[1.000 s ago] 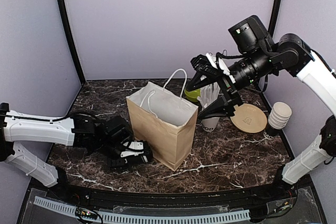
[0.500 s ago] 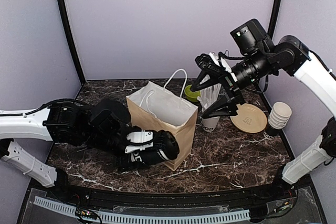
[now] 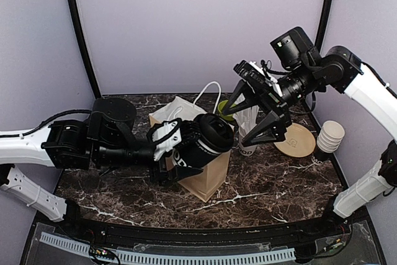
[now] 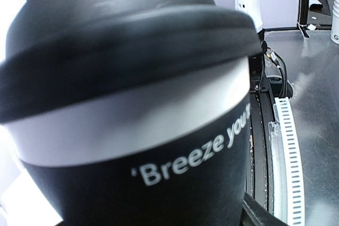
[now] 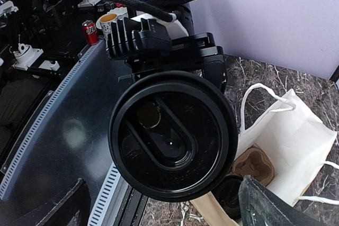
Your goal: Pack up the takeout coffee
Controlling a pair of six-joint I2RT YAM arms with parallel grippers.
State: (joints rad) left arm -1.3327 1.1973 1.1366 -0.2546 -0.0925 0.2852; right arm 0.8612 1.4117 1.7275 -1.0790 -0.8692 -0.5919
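My left gripper [image 3: 185, 148] is shut on a takeout coffee cup [image 3: 208, 141], black with a black lid. It holds the cup tilted, lid toward the right, over the front rim of the brown paper bag [image 3: 201, 178]. The cup fills the left wrist view [image 4: 132, 130], so my fingers are hidden there. In the right wrist view its lid [image 5: 172, 136] faces the camera. Inside the bag [image 5: 288, 130] sits a brown cup carrier [image 5: 257, 165] with a second black lidded cup [image 5: 229, 197]. My right gripper [image 3: 237, 125] is wide open and empty, just right of the held cup.
A white cup of straws [image 3: 249, 122] and a green item [image 3: 226, 111] stand behind the bag's right side. A tan round stack [image 3: 294, 139] and nested lidless cups [image 3: 329, 136] sit at the far right. The bag's white handles [image 3: 211, 91] stick up.
My left arm has lifted the coffee cup from the table left of the bag, up and right to the bag's top. My right gripper has shifted slightly and stays open.
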